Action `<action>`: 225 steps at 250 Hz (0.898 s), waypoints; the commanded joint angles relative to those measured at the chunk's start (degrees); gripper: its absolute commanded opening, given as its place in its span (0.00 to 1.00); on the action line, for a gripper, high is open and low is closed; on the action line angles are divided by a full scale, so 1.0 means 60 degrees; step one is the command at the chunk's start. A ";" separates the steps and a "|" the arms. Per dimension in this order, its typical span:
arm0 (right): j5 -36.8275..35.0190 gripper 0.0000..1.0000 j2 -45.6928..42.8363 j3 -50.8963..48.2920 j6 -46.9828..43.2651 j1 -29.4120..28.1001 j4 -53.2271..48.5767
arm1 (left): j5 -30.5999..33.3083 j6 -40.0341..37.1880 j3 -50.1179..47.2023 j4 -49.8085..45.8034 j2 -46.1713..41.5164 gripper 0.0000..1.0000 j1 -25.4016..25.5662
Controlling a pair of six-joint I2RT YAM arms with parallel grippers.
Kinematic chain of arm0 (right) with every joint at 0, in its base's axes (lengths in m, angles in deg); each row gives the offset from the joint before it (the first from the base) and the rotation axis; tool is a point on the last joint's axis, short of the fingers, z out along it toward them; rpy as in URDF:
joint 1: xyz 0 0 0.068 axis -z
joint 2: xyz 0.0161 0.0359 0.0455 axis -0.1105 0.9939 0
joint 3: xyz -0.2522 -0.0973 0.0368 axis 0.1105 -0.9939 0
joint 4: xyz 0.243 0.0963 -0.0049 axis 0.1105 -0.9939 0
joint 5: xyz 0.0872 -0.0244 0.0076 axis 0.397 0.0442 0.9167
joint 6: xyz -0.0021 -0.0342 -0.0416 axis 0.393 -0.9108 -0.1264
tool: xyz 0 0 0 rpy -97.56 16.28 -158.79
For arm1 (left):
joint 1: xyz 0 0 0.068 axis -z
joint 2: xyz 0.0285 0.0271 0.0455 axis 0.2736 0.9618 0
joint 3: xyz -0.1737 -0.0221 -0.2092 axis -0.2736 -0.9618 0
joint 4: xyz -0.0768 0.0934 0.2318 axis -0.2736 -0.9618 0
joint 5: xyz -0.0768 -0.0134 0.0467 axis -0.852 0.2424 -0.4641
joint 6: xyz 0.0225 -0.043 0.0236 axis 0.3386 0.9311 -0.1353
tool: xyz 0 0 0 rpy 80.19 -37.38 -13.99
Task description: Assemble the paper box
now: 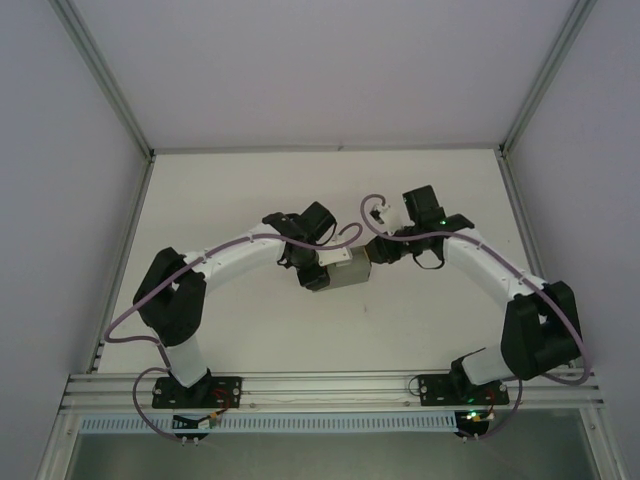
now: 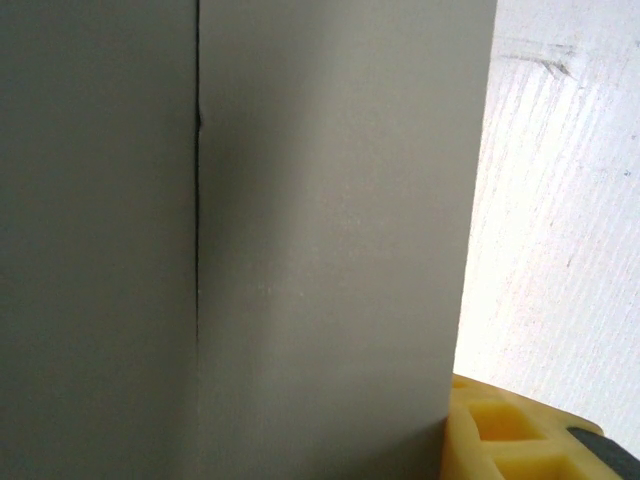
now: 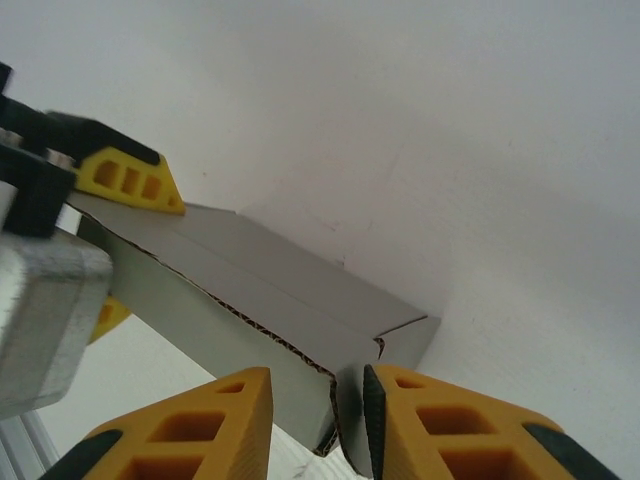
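Straddling plain paper box [image 3: 250,290]: left tool [image 3: 118,248], right tool [image 3: 318,400].

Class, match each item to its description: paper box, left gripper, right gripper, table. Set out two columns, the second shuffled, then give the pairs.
1. paper box
2. left gripper
3. right gripper
4. table

A. white surface
B. fingers on either side of the box's end edge
C. plain grey cardboard
D. clamped on the box's other end

Pairs: 1-C, 2-D, 3-B, 4-A
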 commanded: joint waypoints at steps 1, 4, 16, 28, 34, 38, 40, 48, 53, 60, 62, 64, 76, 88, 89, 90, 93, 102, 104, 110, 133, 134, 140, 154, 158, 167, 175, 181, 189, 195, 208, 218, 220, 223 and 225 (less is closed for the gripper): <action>-0.0393 0.28 0.0177 0.0236 -0.0240 -0.0115 -0.0321 | -0.0117 -0.0183 0.0157 -0.0278 0.0265 0.29 -0.0122; -0.0432 0.27 0.0193 0.0245 -0.0226 -0.0123 -0.0332 | -0.0119 -0.0183 0.0155 -0.0278 0.0267 0.29 -0.0125; -0.0672 0.23 0.0196 0.0269 -0.0124 -0.0146 -0.0287 | -0.0107 -0.0193 0.0183 -0.0268 0.0268 0.29 -0.0125; -0.0809 0.16 0.0168 0.0262 -0.0032 -0.0202 -0.0230 | -0.0100 -0.0171 0.0197 -0.0266 0.0280 0.29 -0.0124; -0.0900 0.14 0.0134 0.0239 0.0075 -0.0246 -0.0159 | -0.0092 -0.0175 0.0201 -0.0264 0.0280 0.29 -0.0126; -0.0959 0.13 0.0110 0.0228 0.0159 -0.0273 -0.0122 | -0.0083 -0.0166 0.0201 -0.0250 0.0285 0.29 -0.0125; -0.0977 0.12 0.0097 0.0226 0.0194 -0.0294 -0.0118 | -0.0086 -0.0157 0.0201 -0.0249 0.0287 0.29 -0.0118; -0.1037 0.11 0.0061 0.0211 0.0336 -0.0345 -0.0091 | -0.0104 -0.0155 0.0215 -0.0245 0.0294 0.29 -0.0124; -0.1113 0.11 0.0025 0.0213 0.0444 -0.0379 -0.0063 | -0.0111 -0.0156 0.0208 -0.0249 0.0293 0.29 -0.0124; -0.1263 0.09 0.0004 0.0186 0.0597 -0.0448 -0.0032 | -0.0098 -0.0147 0.0223 -0.0242 0.0302 0.29 -0.0121; -0.1306 0.09 0.0005 0.0183 0.0645 -0.0473 -0.0018 | -0.0108 -0.0149 0.0218 -0.0232 0.0295 0.29 -0.0124; -0.1342 0.08 -0.0006 0.0182 0.0667 -0.0494 -0.0018 | -0.0110 -0.0142 0.0216 -0.0223 0.0293 0.29 -0.0121; -0.1561 0.05 -0.0046 0.0133 0.0936 -0.0592 0.0031 | -0.0081 -0.0147 0.0218 -0.0209 0.0315 0.29 -0.0125; -0.1793 0.02 -0.0072 0.0031 0.1354 -0.0689 0.0226 | -0.0051 -0.0084 0.0230 -0.0141 0.0339 0.29 -0.0125; -0.1793 0.01 -0.0077 0.0019 0.1383 -0.0705 0.0238 | -0.0052 -0.0090 0.0238 -0.0136 0.0352 0.29 -0.0125; -0.1786 0.01 -0.0080 0.0005 0.1405 -0.0706 0.0251 | -0.0059 -0.0085 0.0241 -0.0127 0.0359 0.29 -0.0125; -0.1769 0.00 -0.0095 -0.0014 0.1487 -0.0733 0.0281 | -0.0070 -0.0070 0.0245 -0.0118 0.0365 0.29 -0.0125; -0.1788 0.00 -0.0111 -0.0100 0.1906 -0.0832 0.0436 | -0.0088 -0.0068 0.0245 -0.0099 0.0401 0.29 -0.0127; -0.1792 0.00 -0.0123 -0.0127 0.1990 -0.0855 0.0472 | -0.0094 -0.0074 0.0256 -0.0094 0.0407 0.29 -0.0122; -0.1808 0.00 -0.0161 -0.0210 0.2203 -0.0941 0.0608 | -0.0093 -0.0043 0.0258 -0.0074 0.0431 0.29 -0.0122; -0.2013 0.00 -0.0365 -0.0771 0.2721 -0.1306 0.1382 | -0.0067 -0.0004 0.0303 -0.0049 0.0511 0.30 -0.0130; -0.2028 0.00 -0.0371 -0.0792 0.2755 -0.1321 0.1417 | -0.0067 0.0001 0.0304 -0.0046 0.0511 0.30 -0.0128; -0.2102 0.00 -0.0421 -0.0962 0.2935 -0.1370 0.1628 | -0.0078 0.0009 0.0304 -0.0019 0.0531 0.30 -0.0135; -0.2292 0.00 -0.0514 -0.1396 0.3311 -0.1424 0.2252 | -0.0069 0.0038 0.0304 0.0047 0.0550 0.30 -0.0138; -0.2326 0.00 -0.0535 -0.1537 0.3357 -0.1424 0.2432 | -0.0092 0.0033 0.0304 0.0067 0.0562 0.29 -0.0134; -0.2435 0.00 -0.0565 -0.1851 0.3400 -0.1449 0.2866 | -0.0106 0.0029 0.0291 0.0074 0.0556 0.30 -0.0137; -0.2633 0.00 -0.0566 -0.2095 0.3494 -0.1467 0.3192 | -0.0085 0.0012 0.0293 0.0074 0.0569 0.30 -0.0142; -0.2713 0.00 -0.0570 -0.2265 0.3552 -0.1482 0.3383 | -0.0072 0.0002 0.0275 0.0085 0.0572 0.30 -0.0136; -0.2731 0.00 -0.0578 -0.2484 0.3605 -0.1490 0.3672 | -0.0047 0.0017 0.0267 0.0092 0.0585 0.30 -0.0147; -0.2804 0.00 -0.0589 -0.2647 0.3681 -0.1525 0.3885 | -0.0024 0.0010 0.0275 0.0088 0.0611 0.30 -0.0154; -0.2956 0.00 -0.0673 -0.3026 0.3703 -0.1665 0.4277 | -0.0014 0.0009 0.0304 0.0065 0.0620 0.30 -0.0171; -0.2966 0.00 -0.0761 -0.3279 0.3586 -0.1758 0.4518 | 0.0002 0.0010 0.0300 0.0052 0.0615 0.30 -0.0183; -0.2966 0.00 -0.0784 -0.3335 0.3567 -0.1771 0.4562 | 0.0009 0.0004 0.0303 0.0046 0.0622 0.31 -0.0176; -0.2966 0.00 -0.0817 -0.3409 0.3522 -0.1802 0.4638 | 0.0017 0.0019 0.0300 0.0053 0.0628 0.31 -0.0179; -0.2973 0.00 -0.0841 -0.3466 0.3492 -0.1822 0.4691 | 0.0020 0.0014 0.0310 0.0046 0.0625 0.31 -0.0197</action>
